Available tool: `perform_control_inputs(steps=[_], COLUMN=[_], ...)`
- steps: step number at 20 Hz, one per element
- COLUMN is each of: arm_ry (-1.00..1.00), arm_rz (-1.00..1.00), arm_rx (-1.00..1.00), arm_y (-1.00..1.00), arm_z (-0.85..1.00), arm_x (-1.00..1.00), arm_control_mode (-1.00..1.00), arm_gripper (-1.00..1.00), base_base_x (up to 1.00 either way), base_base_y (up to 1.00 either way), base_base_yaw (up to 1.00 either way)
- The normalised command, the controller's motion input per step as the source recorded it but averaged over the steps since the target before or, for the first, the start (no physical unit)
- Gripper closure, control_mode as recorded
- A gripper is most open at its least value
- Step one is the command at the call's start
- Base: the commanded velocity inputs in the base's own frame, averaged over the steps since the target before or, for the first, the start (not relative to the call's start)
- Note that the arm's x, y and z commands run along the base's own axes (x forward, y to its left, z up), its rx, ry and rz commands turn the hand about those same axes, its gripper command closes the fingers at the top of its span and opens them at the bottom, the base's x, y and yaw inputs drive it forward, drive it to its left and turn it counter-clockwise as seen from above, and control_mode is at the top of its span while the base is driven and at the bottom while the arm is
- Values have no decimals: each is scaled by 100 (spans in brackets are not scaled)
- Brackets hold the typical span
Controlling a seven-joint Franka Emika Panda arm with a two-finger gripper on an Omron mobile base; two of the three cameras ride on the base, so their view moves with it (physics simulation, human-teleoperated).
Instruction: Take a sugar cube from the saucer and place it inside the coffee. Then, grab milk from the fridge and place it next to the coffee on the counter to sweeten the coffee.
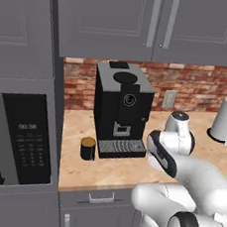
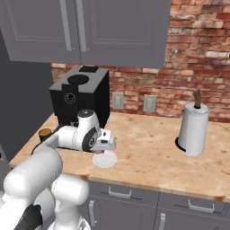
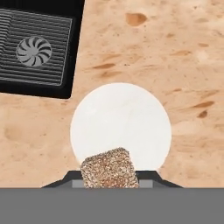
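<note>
One sugar cube [image 3: 110, 168] sits clamped between your gripper [image 3: 110, 183] fingertips, jaws closed on it | saucer [image 3: 120, 127] lies on counter [image 3: 175, 65] directly beneath the cube | coffee [image 1: 87, 148] stands beside coffee machine [image 1: 121, 109], apart from saucer.

A red brick wall [image 2: 197, 67] runs behind my worktop, with grey upper cupboards [image 1: 145, 24] hanging over it. Two pale wall outlets [image 2: 133, 102] sit in the brick, and grey drawers [image 2: 134, 197] with bar handles run below.
</note>
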Motion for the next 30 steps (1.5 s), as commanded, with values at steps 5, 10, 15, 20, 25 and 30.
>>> perform_control_inputs(steps=[5, 10, 15, 20, 25, 30], arm_ry=[-7, -11, -17, -3, 11, 17], arm_rz=[10, 14, 7, 1, 8, 8], arm_rx=[0, 0, -2, -4, 0, 0], arm_y=[93, 100, 100, 100, 83, 34], arm_z=[81, 70, 67, 57, 49, 10], arm_x=[-43, -9, 2, 7, 5, 15], arm_control_mode=[-100, -100, -100, -100, -100, -100], arm_gripper=[100, 100, 100, 100, 100, 100], base_base_x=[0, 0, 0, 0, 0, 0], base_base_y=[0, 0, 0, 0, 0, 0], base_base_yaw=[0, 0, 0, 0, 0, 0])
